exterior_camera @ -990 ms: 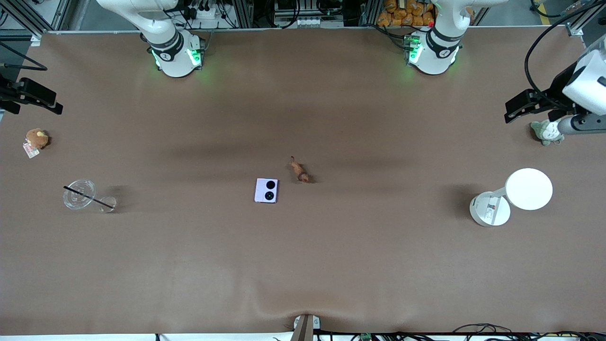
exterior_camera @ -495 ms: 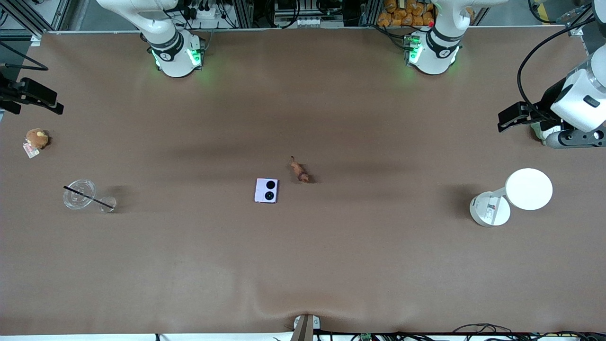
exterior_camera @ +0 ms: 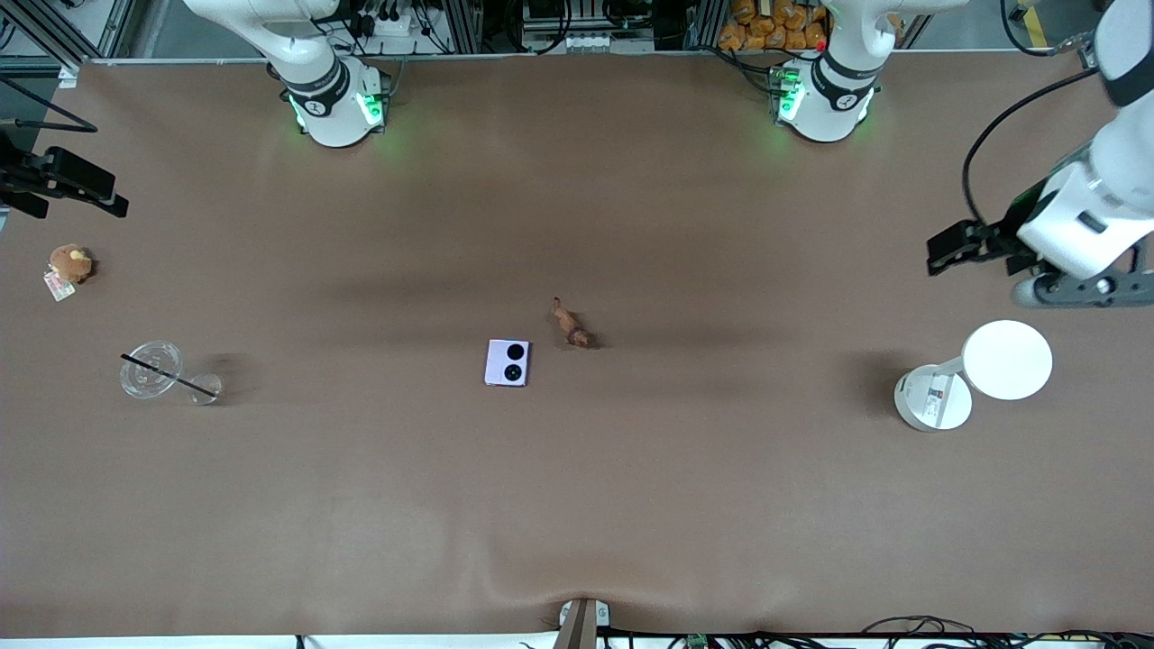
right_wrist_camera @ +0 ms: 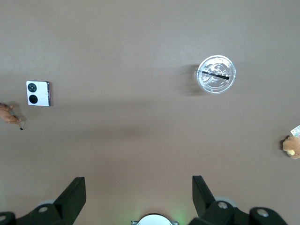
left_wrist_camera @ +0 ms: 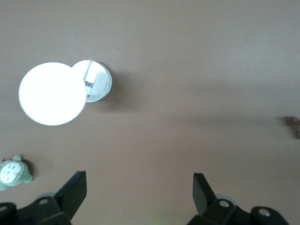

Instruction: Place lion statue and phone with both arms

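The lion statue (exterior_camera: 570, 324), a tiny reddish-brown figurine, lies on the brown table near its middle. The pale lavender phone (exterior_camera: 508, 362) lies flat beside it, slightly nearer the front camera, toward the right arm's end. Both show in the right wrist view: phone (right_wrist_camera: 38, 93), lion statue (right_wrist_camera: 10, 115). The lion statue also shows at the edge of the left wrist view (left_wrist_camera: 293, 123). My left gripper (exterior_camera: 942, 251) (left_wrist_camera: 139, 187) hangs open and empty over the left arm's end of the table. My right gripper (exterior_camera: 106, 196) (right_wrist_camera: 139, 187) hangs open and empty over the right arm's end.
A white round lamp (exterior_camera: 1007, 360) on a round base (exterior_camera: 933, 397) stands at the left arm's end. A grey-green plush (left_wrist_camera: 14, 171) lies near it. A clear cup with a black straw (exterior_camera: 151, 369) and a round brown plush (exterior_camera: 69, 263) lie at the right arm's end.
My left gripper has moved toward the table's middle and toward the front camera, now covering the grey-green plush in the front view. The right gripper shifted only slightly. The lion statue and phone have not moved.
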